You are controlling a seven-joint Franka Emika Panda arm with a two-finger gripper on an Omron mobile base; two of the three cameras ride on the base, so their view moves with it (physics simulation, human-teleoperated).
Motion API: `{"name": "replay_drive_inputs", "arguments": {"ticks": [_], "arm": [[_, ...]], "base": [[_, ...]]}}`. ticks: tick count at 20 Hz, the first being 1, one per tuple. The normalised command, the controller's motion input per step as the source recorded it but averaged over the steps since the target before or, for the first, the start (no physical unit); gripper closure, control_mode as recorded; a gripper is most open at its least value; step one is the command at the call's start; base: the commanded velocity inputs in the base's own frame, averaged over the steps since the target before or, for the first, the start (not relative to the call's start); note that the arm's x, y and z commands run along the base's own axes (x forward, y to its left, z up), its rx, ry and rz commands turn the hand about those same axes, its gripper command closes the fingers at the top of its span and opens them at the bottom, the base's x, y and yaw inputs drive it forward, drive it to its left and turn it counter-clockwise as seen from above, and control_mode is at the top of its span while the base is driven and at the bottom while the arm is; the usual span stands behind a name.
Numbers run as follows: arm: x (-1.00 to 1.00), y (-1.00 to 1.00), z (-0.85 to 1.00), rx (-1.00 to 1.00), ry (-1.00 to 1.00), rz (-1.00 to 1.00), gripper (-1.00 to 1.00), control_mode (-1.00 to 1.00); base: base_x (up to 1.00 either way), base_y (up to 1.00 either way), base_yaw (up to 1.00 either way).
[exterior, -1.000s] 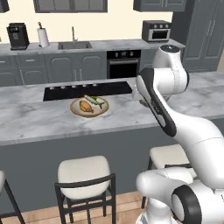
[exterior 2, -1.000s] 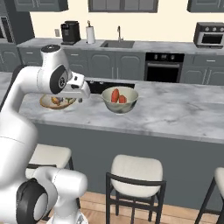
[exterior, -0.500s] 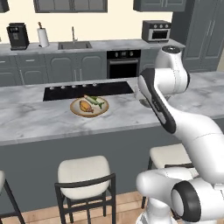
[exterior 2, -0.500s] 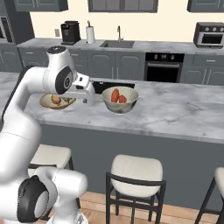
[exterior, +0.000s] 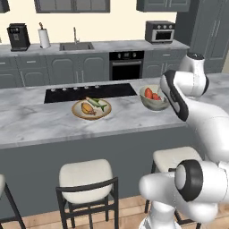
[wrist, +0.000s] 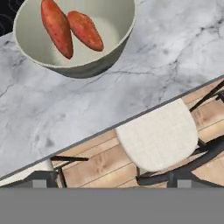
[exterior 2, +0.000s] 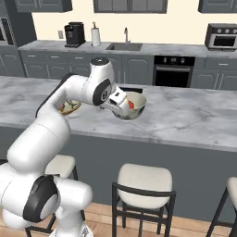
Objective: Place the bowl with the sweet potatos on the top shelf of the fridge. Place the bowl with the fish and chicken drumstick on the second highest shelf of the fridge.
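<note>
The bowl with the sweet potatos (exterior: 154, 97) (exterior 2: 135, 104) (wrist: 94, 65) is deep and pale grey-green, and it stands on the marble island. Two orange-red sweet potatos (wrist: 57, 28) lie inside it. My gripper (exterior 2: 121, 108) hangs just above the bowl's near rim, open and empty, touching nothing. To the left sits the shallow tan bowl (exterior: 91, 109) (exterior 2: 69, 108) with the fish (exterior: 98, 103) and the chicken drumstick (exterior: 88, 108); in the right base view my arm partly covers it. The fridge shelves are out of view.
A black cooktop (exterior: 89, 92) lies in the island behind the two bowls. Cushioned stools (exterior: 87, 176) (exterior 2: 143, 180) (wrist: 157, 135) stand below the island's front edge. A back counter carries a sink (exterior: 76, 45), coffee machine (exterior: 18, 36) and microwave (exterior: 159, 31).
My arm has swung right, from between the two bowls to the deep bowl, which it no longer hides in the left base view. The bowls have not moved, and the gripper stays open.
</note>
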Motion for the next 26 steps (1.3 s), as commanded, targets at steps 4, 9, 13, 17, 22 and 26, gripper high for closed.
{"name": "replay_drive_inputs", "arguments": {"ticks": [4, 9, 13, 17, 22, 26], "arm": [[0.46, -0.72, 0.01, 0.21, 0.02, -0.19, -1.00, -1.00], [0.62, -0.26, -0.29, 0.02, 0.01, -0.05, -1.00, -1.00], [0.70, 0.00, -0.17, 0.00, 0.01, -0.12, -1.00, -1.00], [0.44, 0.00, -0.42, 0.01, 0.04, -0.11, -1.00, -1.00], [0.34, 0.00, -0.36, 0.01, 0.02, -0.10, -1.00, -1.00], [0.42, -0.01, -0.06, 0.00, 0.00, -0.11, -1.00, -1.00]], "base": [[0.00, 0.00, 0.00], [0.00, 0.00, 0.00], [0.00, 0.00, 0.00], [0.00, 0.00, 0.00], [0.00, 0.00, 0.00], [0.00, 0.00, 0.00]]}}
